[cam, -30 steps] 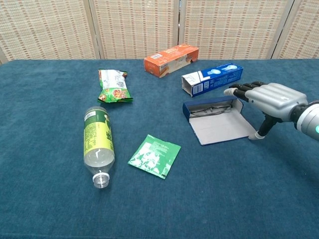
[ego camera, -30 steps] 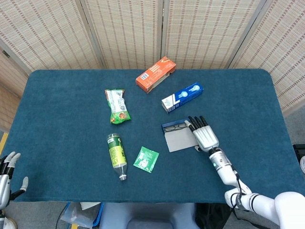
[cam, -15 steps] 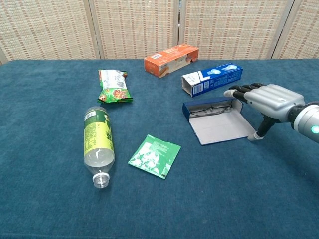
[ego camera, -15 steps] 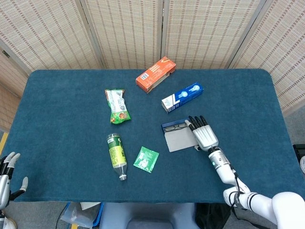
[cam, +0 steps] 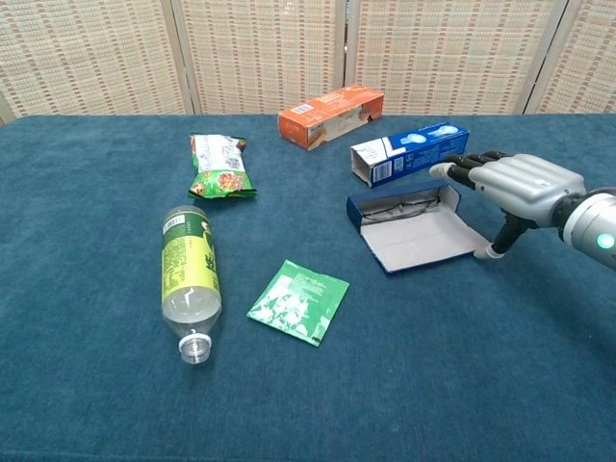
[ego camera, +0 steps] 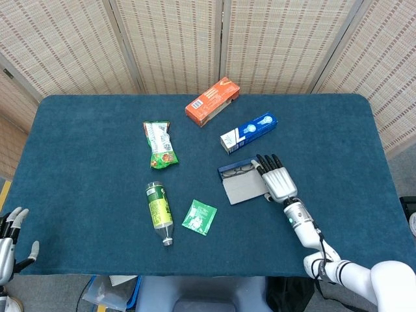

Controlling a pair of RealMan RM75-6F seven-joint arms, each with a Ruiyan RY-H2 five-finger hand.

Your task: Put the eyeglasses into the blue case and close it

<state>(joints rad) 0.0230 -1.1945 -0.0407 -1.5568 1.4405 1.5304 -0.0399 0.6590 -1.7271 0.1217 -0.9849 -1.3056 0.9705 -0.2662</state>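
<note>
Both hands hold nothing: right hand [cam: 515,183], fingers spread, thumb tip at the right edge of the open blue case [cam: 416,226] containing the eyeglasses [cam: 402,208], bare desk [cam: 500,366] near and right; left hand [ego camera: 8,242] open over the desk's near-left corner.

My right hand [cam: 515,185] sits beside the open blue case [cam: 416,226]; toothpaste box [cam: 409,152] crowds just beyond my fingertips, open cloth lies behind my wrist and nearer me.
</note>
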